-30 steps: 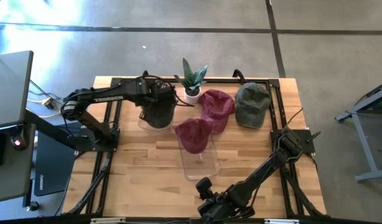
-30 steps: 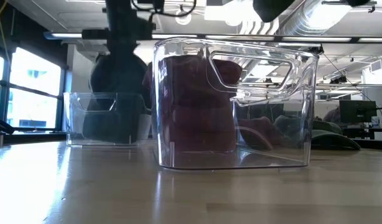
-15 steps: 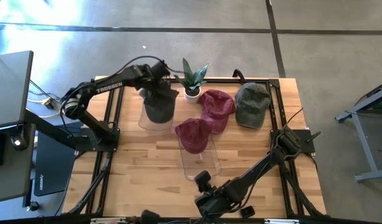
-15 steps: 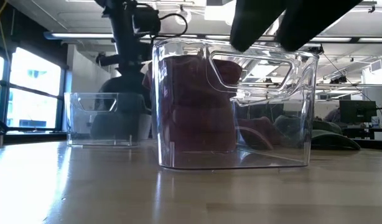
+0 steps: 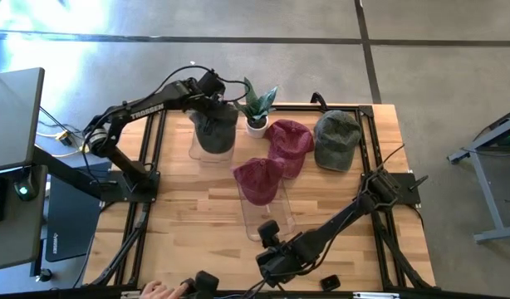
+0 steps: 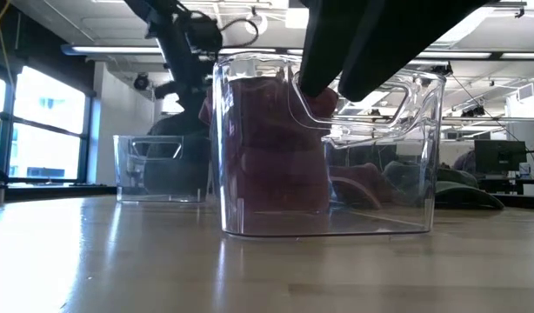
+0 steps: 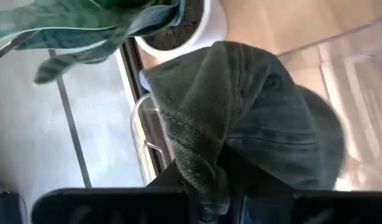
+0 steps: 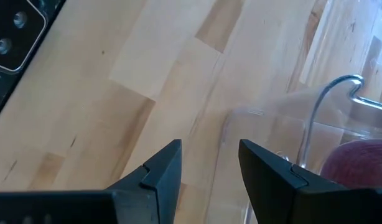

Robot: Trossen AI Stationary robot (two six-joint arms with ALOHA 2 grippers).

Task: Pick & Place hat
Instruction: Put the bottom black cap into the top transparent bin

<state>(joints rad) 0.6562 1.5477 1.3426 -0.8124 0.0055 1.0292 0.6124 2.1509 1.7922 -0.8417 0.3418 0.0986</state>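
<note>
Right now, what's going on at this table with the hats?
The left gripper is shut on a dark green hat over the clear bin beside the potted plant. The right gripper, jaws open, hovers by the second clear bin holding a maroon hat. Two more hats lie on the table.

Left tool (image 5: pixel 212 116) grips dark hat (image 5: pixel 215 133) over clear bin (image 5: pixel 212 149).

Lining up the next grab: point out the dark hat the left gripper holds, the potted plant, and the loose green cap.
dark hat (image 5: pixel 214 133), high view, its crown.
potted plant (image 5: pixel 256 124), high view, its white pot.
green cap (image 5: pixel 336 139), high view, its crown.
</note>
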